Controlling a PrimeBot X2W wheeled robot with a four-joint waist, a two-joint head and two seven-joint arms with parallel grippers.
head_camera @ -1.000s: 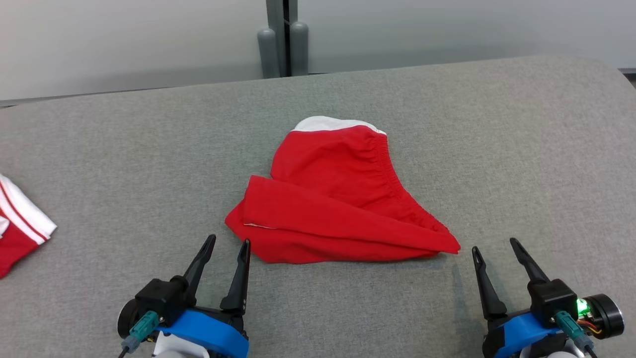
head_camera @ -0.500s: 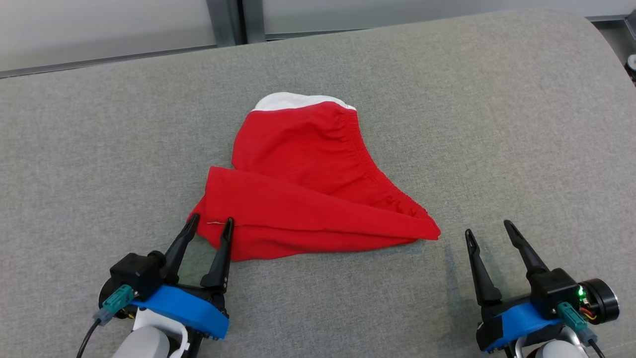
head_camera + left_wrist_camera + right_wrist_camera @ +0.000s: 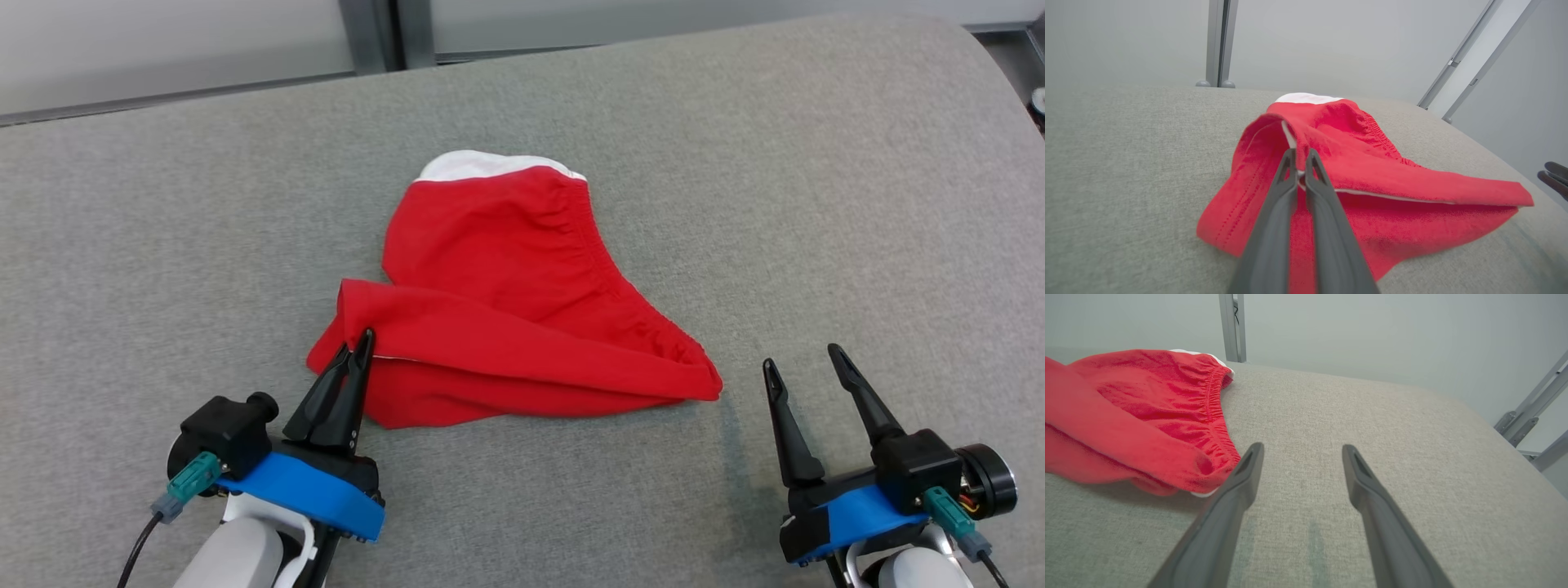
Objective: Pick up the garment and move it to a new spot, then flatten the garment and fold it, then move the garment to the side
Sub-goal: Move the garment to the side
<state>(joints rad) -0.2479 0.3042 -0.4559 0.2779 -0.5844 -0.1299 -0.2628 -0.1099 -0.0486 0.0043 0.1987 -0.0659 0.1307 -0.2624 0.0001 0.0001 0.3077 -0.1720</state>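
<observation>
Clamps the left end effector (image 3: 363, 339) tight on the near-left hem of the red shorts (image 3: 506, 286): fingers (image 3: 1274, 212) pressed together, a pinch of red fabric with a thin white seam line caught right at the tips. Shows, from the left wrist, that pinched edge standing up in a small arch above the layer beneath. Leaves the rest of the shorts lying crumpled in the middle of the grey cloth-covered table (image 3: 816, 163). One leg folded across the front, elastic waistband (image 3: 606, 257) running down the right-hand side to a pointed corner, a strip of white trim (image 3: 490, 163) peeking out at the far edge. Holds the right end effector (image 3: 802, 357) spread wide and empty, low over the table, just beside that pointed right corner but apart from it. Beyond the far edge, a pale wall (image 3: 204, 41) and a grey upright post (image 3: 367, 33).
</observation>
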